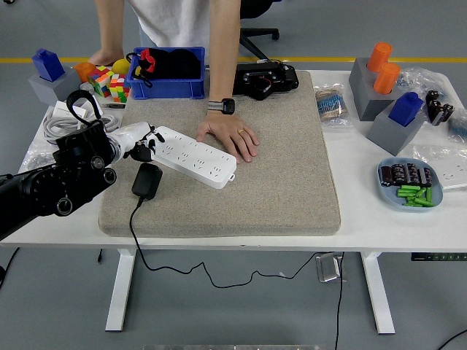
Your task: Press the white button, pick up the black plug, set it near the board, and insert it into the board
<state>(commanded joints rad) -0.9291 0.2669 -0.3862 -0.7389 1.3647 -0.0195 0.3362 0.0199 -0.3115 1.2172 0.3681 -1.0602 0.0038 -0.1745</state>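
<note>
A white power strip [195, 156] lies at an angle on the grey mat [277, 168]. The black plug [147, 180] rests flat on the mat just in front of the strip's left end, and its cable [135, 226] runs off the table's near edge. My left hand [141, 148] is at the strip's left end with its fingers curled, and it holds nothing. A person's hand [232, 138] lies flat on the mat against the strip's far side. My right arm is out of view.
At the back left stand a blue bin [169, 80] and a colour cube [109, 82]. A black device [264, 79] sits on the mat's back edge. Grey blocks with orange cylinders [379, 73] and a blue dish of parts [408, 186] are on the right.
</note>
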